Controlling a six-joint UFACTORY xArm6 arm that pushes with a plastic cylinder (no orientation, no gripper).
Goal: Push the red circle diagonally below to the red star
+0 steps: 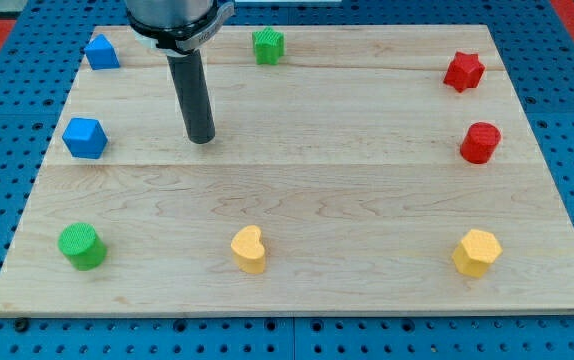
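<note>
Blue pegboard bench, wooden worktop (297, 200) on it, eight blocks spread round the edges. Our tool was just a plain dark rod, no jaws, so nothing to spread or pinch; our tip (202, 139) sat down on the worktop in the far-left area, touching no block. Nearest to it were the blue block (85, 137) on the left and the green block (267, 45) further back, both apart from it.

The red circle (480, 142) stood at the right edge, just nearer than the red star (463, 71), slightly right of it, the two apart.

Risks as we judged them:
- Long crossing to the right. Middle of the worktop was open, so little to clip on the way.
- Circle was round: an off-centre push would likely roll it off our tip sideways.
- Circle was close to the right edge; a rightward push could put it over.
- Pushing from the near side would drive it into the star and shift the reference.
- Overshooting towards us would head for the yellow block (477, 251) at near right.
</note>
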